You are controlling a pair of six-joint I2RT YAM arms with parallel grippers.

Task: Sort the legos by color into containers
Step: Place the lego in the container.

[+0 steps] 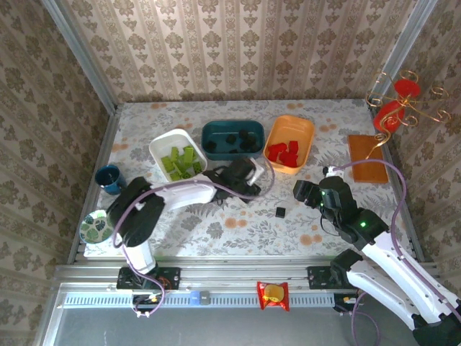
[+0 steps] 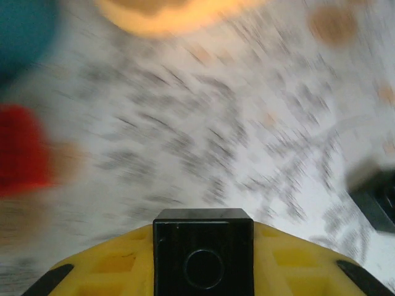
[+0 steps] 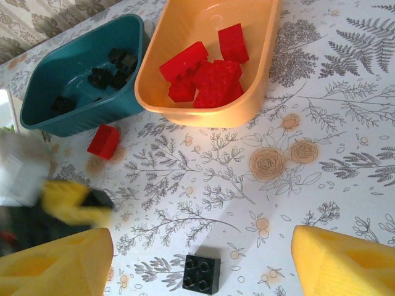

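My left gripper [image 1: 247, 177] hovers just in front of the dark teal tray [image 1: 216, 132], shut on a black lego [image 2: 203, 253] held between its yellow fingers [image 2: 105, 271]; this wrist view is blurred. The gripper appears again, smeared, as my left gripper [image 3: 68, 206]. A red lego [image 3: 103, 141] lies on the table beside the teal tray [image 3: 43, 105]. Another black lego [image 3: 202, 273] [image 1: 281, 212] sits loose on the table, below and to the left of my open right gripper [image 3: 202, 246] [image 1: 306, 193]. The white tray [image 1: 162, 140] holds green legos [image 1: 180, 160]. The orange tray [image 1: 306, 133] holds red legos [image 3: 207, 74].
A small blue cup [image 1: 109, 178] and a patterned plate [image 1: 96, 225] sit at the left edge. A brown-orange slab [image 1: 367, 158] and a gold stand with red pieces [image 1: 396, 108] are at the right. A snack packet [image 1: 273, 294] lies on the front rail.
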